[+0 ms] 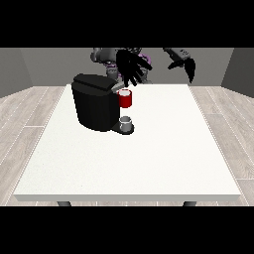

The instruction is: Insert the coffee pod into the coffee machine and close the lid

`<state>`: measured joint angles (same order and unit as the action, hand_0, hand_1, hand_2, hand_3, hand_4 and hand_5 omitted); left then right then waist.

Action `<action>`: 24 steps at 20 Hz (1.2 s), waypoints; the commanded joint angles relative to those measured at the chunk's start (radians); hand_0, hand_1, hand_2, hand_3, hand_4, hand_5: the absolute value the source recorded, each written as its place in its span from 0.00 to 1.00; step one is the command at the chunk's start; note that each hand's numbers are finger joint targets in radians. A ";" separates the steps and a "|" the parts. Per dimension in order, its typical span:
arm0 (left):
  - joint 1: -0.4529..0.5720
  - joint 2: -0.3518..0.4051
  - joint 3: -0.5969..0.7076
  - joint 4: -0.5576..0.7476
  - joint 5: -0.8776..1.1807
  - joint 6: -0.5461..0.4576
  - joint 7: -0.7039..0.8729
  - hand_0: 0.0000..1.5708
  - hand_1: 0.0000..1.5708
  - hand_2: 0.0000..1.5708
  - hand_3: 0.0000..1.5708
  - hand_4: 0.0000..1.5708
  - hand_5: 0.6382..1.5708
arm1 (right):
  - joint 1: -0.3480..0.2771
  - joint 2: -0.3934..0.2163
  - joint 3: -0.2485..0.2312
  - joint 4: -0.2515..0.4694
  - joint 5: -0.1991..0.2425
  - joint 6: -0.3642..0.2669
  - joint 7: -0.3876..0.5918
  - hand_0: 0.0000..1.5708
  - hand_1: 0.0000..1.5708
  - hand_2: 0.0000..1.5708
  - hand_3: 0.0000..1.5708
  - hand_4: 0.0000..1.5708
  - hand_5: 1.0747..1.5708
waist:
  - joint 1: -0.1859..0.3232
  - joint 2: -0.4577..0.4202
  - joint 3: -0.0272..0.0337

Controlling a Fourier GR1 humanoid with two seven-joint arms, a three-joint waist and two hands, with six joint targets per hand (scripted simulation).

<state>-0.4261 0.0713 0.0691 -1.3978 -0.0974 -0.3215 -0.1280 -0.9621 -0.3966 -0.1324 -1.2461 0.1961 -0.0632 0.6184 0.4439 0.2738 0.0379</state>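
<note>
The black coffee machine (pixel 95 104) stands on the left half of the white table (pixel 163 149). A red thing at the machine (pixel 125 99) sits at its upper front, under the head. A small grey thing (pixel 126 124) rests on the machine's base plate, below the red thing. The hand at the view's left (pixel 131 67) hovers just above the red thing and the machine's right top edge, its fingers spread and pointing down. The hand at the view's right (pixel 186 63) hangs in the air beyond the table's far edge, fingers relaxed and holding nothing.
The robot's body (pixel 114 57) stands behind the table's far edge. White table surface stretches in front of and to the right of the machine. Wooden floor surrounds the table.
</note>
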 commanded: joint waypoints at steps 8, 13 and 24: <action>-0.119 -0.004 -0.018 -0.044 -0.006 0.009 0.029 0.00 0.00 0.00 0.00 0.19 1.00 | -0.205 0.100 0.042 0.057 -0.025 0.000 -0.312 0.00 0.00 0.00 0.00 0.00 1.00 | 0.100 0.146 -0.0380; -0.073 0.010 -0.032 -0.061 0.004 -0.030 0.006 0.00 0.00 0.00 0.00 0.21 1.00 | -0.235 0.114 0.036 0.138 -0.024 0.005 -0.367 0.00 0.00 0.00 0.00 0.06 1.00 | 0.089 0.124 -0.0384; 0.090 0.005 0.008 -0.042 0.019 0.005 0.054 0.00 0.00 0.00 0.00 0.17 1.00 | -0.068 0.342 0.157 0.118 -0.043 0.012 -0.537 0.00 0.00 0.00 0.00 0.12 1.00 | -0.053 -0.085 -0.0381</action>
<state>-0.4178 0.0691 0.0519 -1.4661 -0.0819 -0.3283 -0.0739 -1.1181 -0.1546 -0.0353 -1.0972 0.1559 -0.0469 0.1178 0.4525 0.2822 0.0000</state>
